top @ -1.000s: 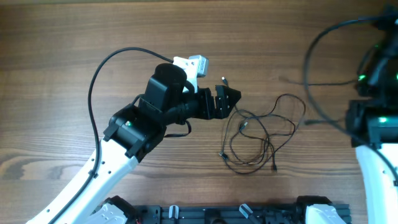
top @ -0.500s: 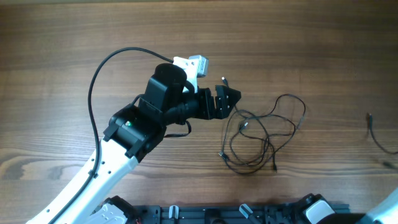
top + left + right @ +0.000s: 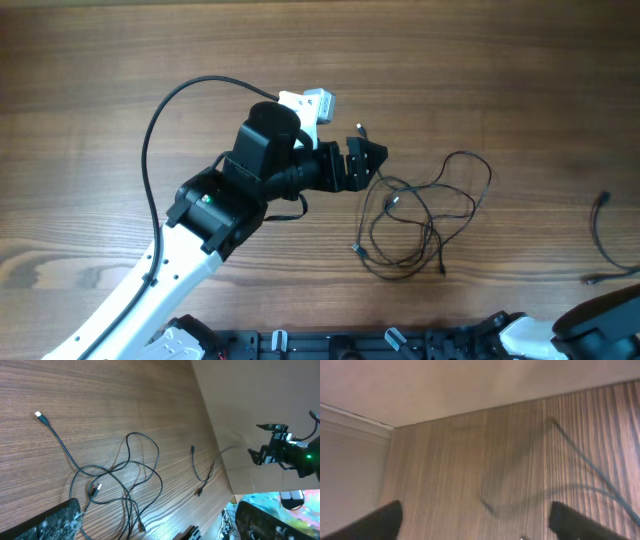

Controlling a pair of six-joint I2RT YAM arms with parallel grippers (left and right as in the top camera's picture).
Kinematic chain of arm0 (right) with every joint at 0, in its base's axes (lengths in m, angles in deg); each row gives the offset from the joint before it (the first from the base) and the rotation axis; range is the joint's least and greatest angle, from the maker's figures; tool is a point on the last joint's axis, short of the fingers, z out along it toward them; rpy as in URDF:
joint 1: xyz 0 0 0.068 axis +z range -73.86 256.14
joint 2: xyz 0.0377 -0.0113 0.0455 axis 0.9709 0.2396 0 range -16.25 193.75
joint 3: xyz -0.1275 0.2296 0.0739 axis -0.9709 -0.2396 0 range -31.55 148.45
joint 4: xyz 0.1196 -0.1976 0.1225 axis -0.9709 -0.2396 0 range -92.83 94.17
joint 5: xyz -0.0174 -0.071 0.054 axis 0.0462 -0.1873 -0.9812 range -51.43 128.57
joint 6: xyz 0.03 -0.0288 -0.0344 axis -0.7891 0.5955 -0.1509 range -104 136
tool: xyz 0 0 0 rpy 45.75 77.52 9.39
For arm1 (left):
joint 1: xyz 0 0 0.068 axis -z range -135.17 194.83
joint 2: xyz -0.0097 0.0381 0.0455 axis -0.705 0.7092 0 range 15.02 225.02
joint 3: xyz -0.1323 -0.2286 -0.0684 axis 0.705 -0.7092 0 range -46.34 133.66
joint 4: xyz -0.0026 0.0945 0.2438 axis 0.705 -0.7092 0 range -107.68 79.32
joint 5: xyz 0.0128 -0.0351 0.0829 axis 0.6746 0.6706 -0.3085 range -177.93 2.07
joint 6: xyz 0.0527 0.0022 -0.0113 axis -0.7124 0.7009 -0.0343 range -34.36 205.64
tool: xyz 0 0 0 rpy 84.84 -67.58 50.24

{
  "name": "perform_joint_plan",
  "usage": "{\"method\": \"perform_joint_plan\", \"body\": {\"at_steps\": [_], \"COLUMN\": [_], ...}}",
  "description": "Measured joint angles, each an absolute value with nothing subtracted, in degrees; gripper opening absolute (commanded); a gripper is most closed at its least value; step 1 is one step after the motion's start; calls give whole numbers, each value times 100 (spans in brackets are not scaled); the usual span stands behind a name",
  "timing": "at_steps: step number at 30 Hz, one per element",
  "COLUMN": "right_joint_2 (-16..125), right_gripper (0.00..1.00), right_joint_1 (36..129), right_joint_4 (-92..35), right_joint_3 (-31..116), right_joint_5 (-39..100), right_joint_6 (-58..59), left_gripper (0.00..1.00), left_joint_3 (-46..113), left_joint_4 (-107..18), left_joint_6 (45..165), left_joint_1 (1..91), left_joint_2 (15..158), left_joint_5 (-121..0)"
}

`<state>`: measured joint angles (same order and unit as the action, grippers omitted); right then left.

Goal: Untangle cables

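Left claw [image 3: 372, 162] wide open, just beside tangled cables [image 3: 420, 215]; right claw [image 3: 475, 522] spread open too; lone cable [image 3: 598, 225] near table's [image 3: 100, 80] right edge.

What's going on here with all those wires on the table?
Two robot arms are sorting out a knot of thin black cables on a wooden table. The left gripper hovers open at the knot's edge, holding nothing. One separate thin black cable lies apart, off to the right. The right gripper is open and empty too.
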<state>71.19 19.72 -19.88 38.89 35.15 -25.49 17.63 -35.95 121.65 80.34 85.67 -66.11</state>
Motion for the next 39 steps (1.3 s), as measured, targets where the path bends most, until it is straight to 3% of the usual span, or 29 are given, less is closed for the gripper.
{"method": "perform_joint_plan", "body": {"at_steps": [10, 14, 19, 27, 37, 39], "right_joint_2": [7130, 7130, 7130, 7130, 7130, 7141], "right_gripper": [100, 100, 99, 99, 99, 93], "right_joint_1": [1972, 1972, 2192, 3963, 5532, 5714], "right_joint_4": [-3013, -3527, -4657, -5420, -5793, -5509], "right_joint_3": [3889, 3889, 3891, 3889, 3100, 2569], "right_joint_5": [3163, 2004, 1062, 1019, 1766, 1690], "right_joint_6": [-2746, -1955, -731, -29, -10, -12], "left_gripper": [100, 100, 100, 100, 100, 100], "left_joint_3": [1763, 1763, 1763, 1763, 1763, 1763], "left_joint_4": [-3595, -3598, -3834, -4275, -4332, -4345], "left_joint_6": [12167, 12165, 12143, 12141, 12125, 12125], "left_joint_1": [8034, 8034, 8034, 8034, 8034, 8034], "left_joint_2": [8567, 8567, 8567, 8567, 8567, 8567], "left_joint_5": [-6611, -6666, -8023, -9975, -10182, -10180]}}
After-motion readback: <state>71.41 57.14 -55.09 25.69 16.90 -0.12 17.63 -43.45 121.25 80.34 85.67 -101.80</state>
